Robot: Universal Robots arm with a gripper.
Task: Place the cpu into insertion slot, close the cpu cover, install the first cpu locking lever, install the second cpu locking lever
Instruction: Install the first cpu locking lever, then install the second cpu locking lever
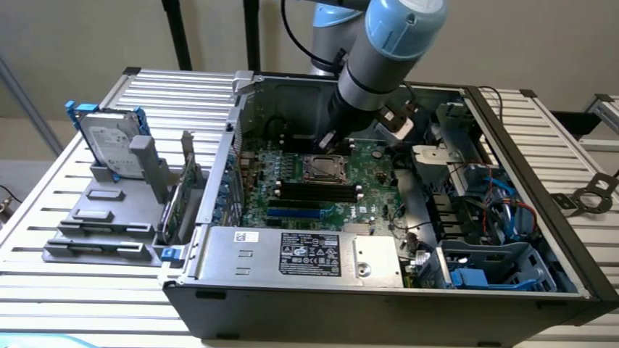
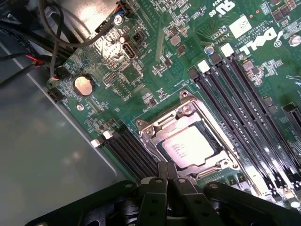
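Note:
The cpu [image 2: 190,146] lies flat in the insertion slot [image 2: 142,125], silvery top up. The cpu cover [image 2: 165,123] lies down around it as a metal frame, with the chip showing through its window. My gripper [image 2: 168,175] hovers just beside the socket's edge, its two black fingers pressed together with nothing between them. In the exterior view the arm reaches down into the open computer case, with the gripper [image 1: 329,140] just above the far side of the insertion slot [image 1: 322,168]. I cannot tell how the locking levers stand.
Long black memory slots [image 2: 237,96] flank the socket on both sides. A coin battery [image 2: 83,84] and loose cables [image 2: 49,44] lie near the grey case wall [image 2: 42,155]. The power supply [image 1: 300,254] fills the case's near end. A hard drive [image 1: 109,145] stands outside on a rack.

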